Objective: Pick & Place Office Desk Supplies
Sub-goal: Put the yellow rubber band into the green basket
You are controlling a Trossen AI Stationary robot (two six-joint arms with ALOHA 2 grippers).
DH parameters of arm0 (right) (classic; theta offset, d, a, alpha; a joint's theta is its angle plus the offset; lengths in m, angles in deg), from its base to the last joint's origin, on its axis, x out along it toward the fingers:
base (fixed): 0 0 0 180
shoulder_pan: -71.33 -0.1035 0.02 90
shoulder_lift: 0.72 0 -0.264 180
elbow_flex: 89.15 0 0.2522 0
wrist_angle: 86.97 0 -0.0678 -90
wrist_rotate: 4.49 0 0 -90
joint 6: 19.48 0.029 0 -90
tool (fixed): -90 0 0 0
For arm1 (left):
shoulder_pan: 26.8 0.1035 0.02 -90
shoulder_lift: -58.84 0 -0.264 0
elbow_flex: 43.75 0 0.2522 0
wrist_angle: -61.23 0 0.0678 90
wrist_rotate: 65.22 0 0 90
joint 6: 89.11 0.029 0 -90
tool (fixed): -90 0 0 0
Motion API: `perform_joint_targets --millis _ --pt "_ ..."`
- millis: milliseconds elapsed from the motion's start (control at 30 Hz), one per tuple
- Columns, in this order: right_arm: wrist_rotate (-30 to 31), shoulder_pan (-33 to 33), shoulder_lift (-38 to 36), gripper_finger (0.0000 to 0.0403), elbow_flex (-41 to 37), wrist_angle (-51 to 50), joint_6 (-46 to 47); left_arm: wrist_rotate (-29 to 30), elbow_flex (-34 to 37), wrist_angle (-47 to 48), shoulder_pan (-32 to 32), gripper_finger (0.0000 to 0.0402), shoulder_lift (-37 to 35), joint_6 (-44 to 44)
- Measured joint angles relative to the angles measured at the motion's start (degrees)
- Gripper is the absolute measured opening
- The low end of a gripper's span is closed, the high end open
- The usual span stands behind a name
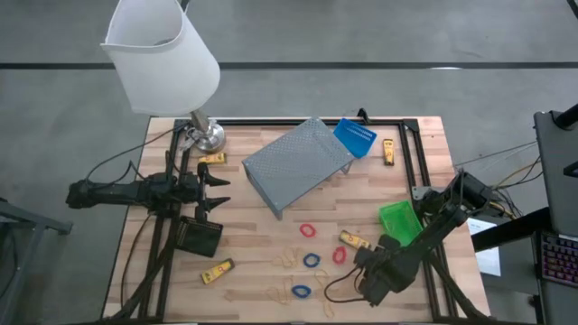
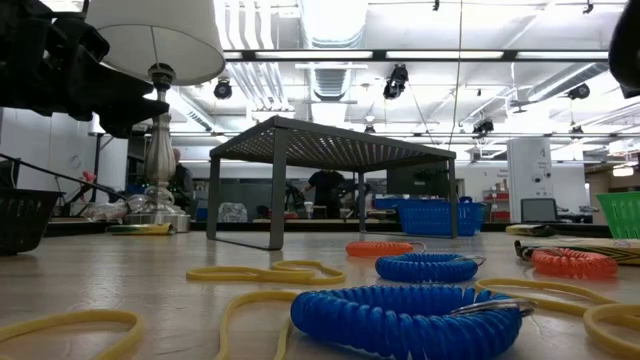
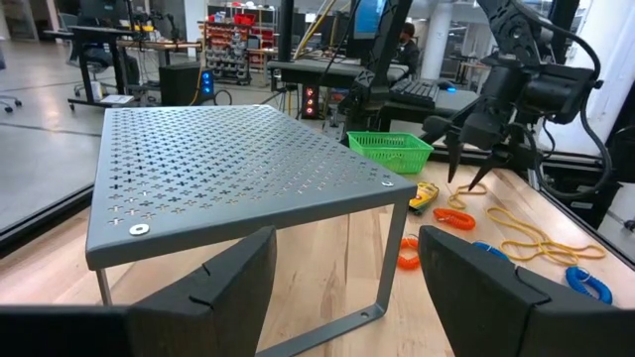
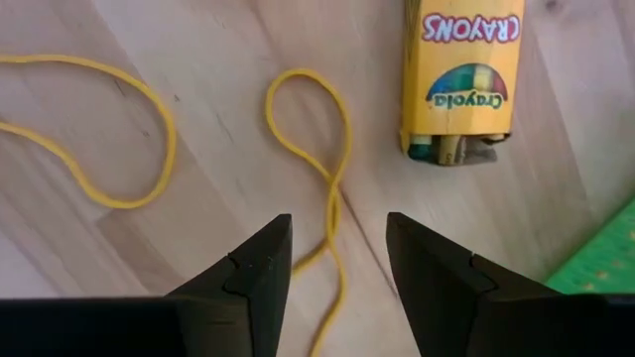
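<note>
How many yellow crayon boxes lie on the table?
4: one beside the lamp base, one at the back right, one near the green bin, one front left. The shelf could hide more.

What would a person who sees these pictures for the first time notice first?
Probably the grey perforated metal shelf standing at the middle back of the table, with the white-shaded lamp at the back left corner. Next come the coiled loops, blue and red, scattered with yellow rubber bands at the front. The right pincer hangs open over one yellow band, close to a yellow crayon box.
</note>
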Motion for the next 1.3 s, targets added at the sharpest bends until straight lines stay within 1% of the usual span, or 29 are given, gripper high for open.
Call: perform_joint_targets --millis 200,400,667,800,1000,1300 --pt "0.02 0.00 -0.41 0.0162 -2.08 1.01 -0.67 0.00 0.00 0.00 -0.02 0.0253 0.00 0.00" --pt "-0.17 0.00 -1.04 0.0164 -5.15 5.78 -0.70 0.00 0.00 0.00 -0.01 0.0253 0.00 0.00" --pt "-0.29 0.00 -4.54 0.0153 -9.90 11.60 -0.03 0.00 0.00 0.00 0.00 0.0253 0.00 0.00" --pt "-0.33 0.04 -5.16 0.0145 -10.64 12.55 0.01 0.00 0.00 0.00 0.00 0.0253 0.00 0.00" --pt "-0.36 0.02 -5.09 0.0114 -10.70 12.82 0.23 0.00 0.00 0.00 -0.02 0.0253 0.00 0.00" --pt "-0.09 0.00 -5.07 0.0038 -10.66 12.97 0.23 0.00 0.00 0.00 -0.01 0.0253 0.00 0.00"
